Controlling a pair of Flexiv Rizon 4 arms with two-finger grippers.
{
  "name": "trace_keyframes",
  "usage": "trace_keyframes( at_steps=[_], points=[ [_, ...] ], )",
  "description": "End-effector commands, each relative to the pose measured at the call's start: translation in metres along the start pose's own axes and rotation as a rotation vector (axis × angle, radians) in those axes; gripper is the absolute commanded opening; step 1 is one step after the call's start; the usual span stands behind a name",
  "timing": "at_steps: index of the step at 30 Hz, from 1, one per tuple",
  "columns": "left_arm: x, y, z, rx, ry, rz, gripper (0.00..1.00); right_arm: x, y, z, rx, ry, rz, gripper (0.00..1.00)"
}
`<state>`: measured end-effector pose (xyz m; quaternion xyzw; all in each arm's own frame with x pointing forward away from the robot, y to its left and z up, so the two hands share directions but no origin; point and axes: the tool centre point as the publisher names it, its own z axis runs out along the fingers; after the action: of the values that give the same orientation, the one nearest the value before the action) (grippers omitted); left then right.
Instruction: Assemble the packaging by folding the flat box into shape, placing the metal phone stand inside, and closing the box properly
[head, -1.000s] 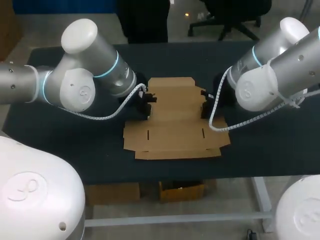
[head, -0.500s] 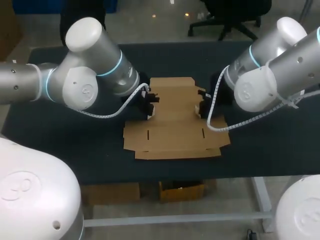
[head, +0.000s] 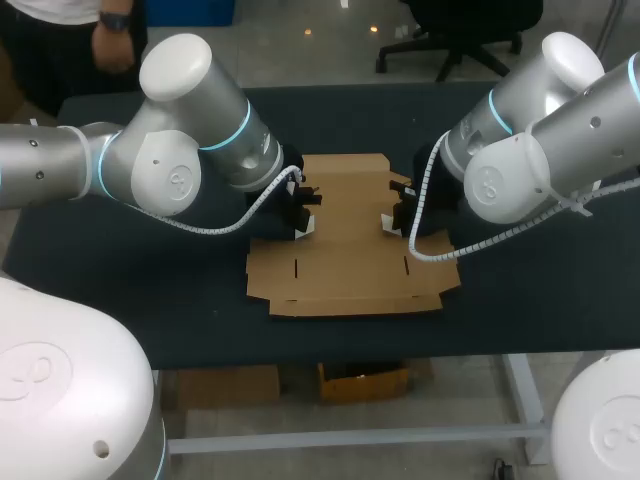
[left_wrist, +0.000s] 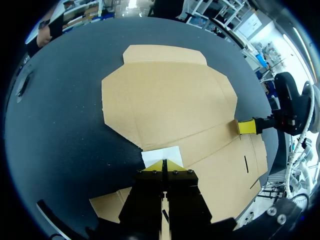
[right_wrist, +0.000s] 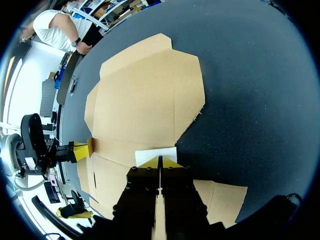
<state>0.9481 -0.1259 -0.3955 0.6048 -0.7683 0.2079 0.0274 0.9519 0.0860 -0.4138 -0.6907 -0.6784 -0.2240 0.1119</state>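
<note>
At the left edge of the flat box, which is laid open on the dark desk, the left pincer is seen with its yellow tips pressed together, no gap being left between them. A small white left flap is found just ahead of those tips; whether it is pinched cannot be told. The brown panels are spread across the desk's middle. At the box's right edge the right pincer is likewise closed tip to tip, and a white right flap is seen directly ahead of it.
</note>
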Motion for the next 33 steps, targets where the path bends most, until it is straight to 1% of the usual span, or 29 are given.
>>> trace_keyframes(
  at_steps=[1, 13, 19, 26, 29, 33],
  points=[
    [0.0, -0.005, 0.007, -0.006, -0.009, -0.004, 0.0, 0.0, 0.005, 0.004, 0.015, -0.001, 0.002, 0.0],
    [-0.004, -0.009, 0.018, -0.03, -0.005, -0.02, 0.0, 0.0, 0.005, 0.01, 0.031, -0.013, 0.011, 0.0],
    [-0.006, -0.007, 0.022, -0.043, -0.006, -0.025, 0.0, 0.0, 0.004, 0.016, 0.049, -0.035, 0.026, 0.0],
    [-0.01, -0.006, 0.026, -0.049, -0.018, -0.046, 0.0, -0.002, 0.002, 0.021, 0.063, -0.036, 0.034, 0.0],
    [-0.01, -0.005, 0.023, -0.048, -0.022, -0.048, 0.0, -0.002, 0.001, 0.019, 0.062, -0.035, 0.038, 0.0],
    [-0.009, -0.004, 0.015, -0.032, -0.032, -0.043, 0.0, -0.001, -0.001, 0.008, 0.035, -0.029, 0.04, 0.0]
  ],
)
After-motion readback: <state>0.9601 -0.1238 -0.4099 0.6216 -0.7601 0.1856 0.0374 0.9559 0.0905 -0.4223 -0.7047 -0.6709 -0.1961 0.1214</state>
